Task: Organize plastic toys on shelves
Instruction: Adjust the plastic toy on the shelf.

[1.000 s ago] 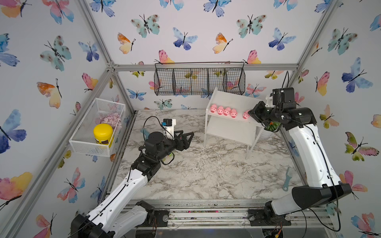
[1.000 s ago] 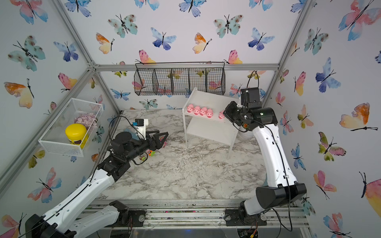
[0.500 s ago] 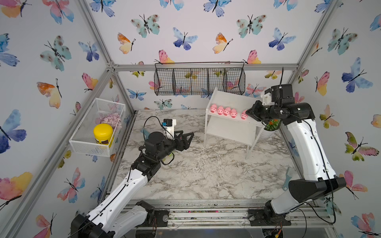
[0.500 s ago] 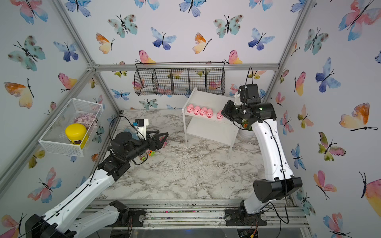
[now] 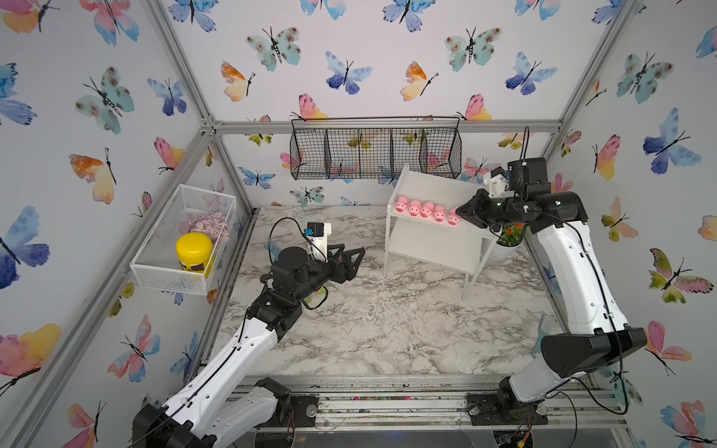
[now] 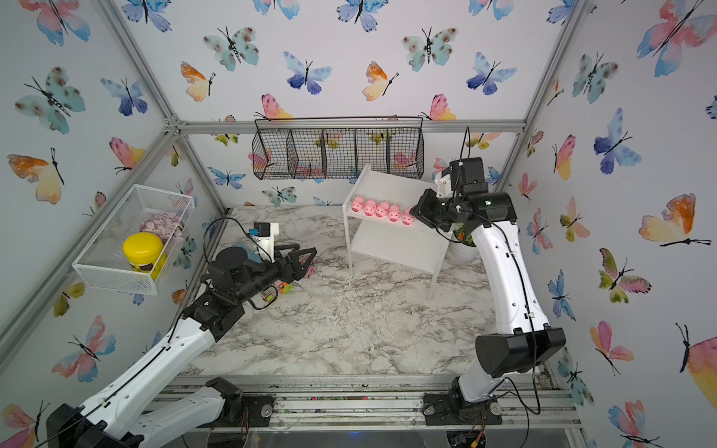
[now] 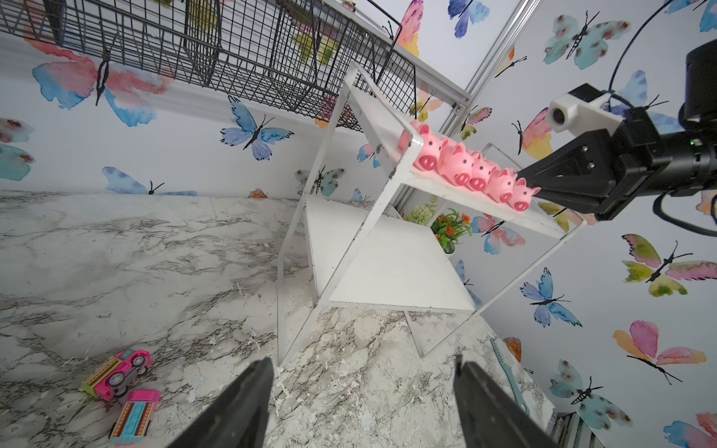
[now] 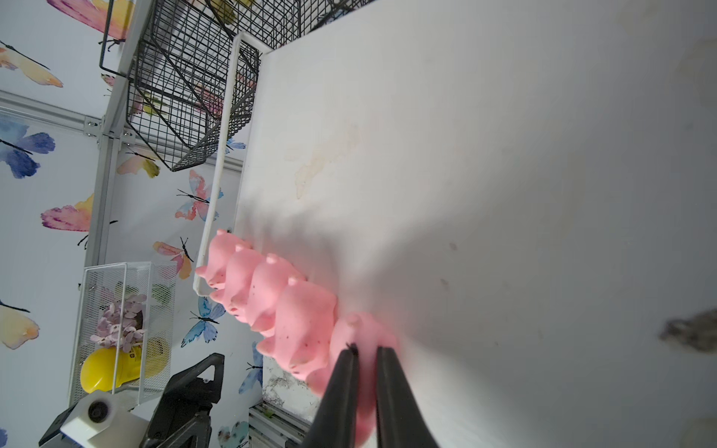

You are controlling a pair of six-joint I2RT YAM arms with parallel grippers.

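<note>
Several pink pigs [image 5: 426,209] stand in a row along the front of the top board of the white shelves [image 5: 438,244], seen in both top views [image 6: 382,209]. My right gripper [image 8: 366,351] is at the row's right end. Its fingers stand almost together, pinching the back of the end pig [image 8: 364,329]. That pig rests on the board. My left gripper [image 7: 362,360] hovers open and empty over the marble floor, left of the shelves [image 7: 388,267]. Two pink toy trucks [image 7: 116,372] lie on the floor beside it. More small trucks [image 6: 285,288] show under the left arm.
A black wire basket [image 5: 374,153] hangs on the back wall just above the shelves. A white mesh basket [image 5: 182,240] with a yellow jar [image 5: 194,252] hangs on the left wall. A potted plant [image 5: 512,234] stands behind the right gripper, and a teal brush [image 7: 508,372] lies by the right wall.
The right arm's elbow has swung a little while its gripper stayed at the end pig on the top board. The left arm has not moved.
</note>
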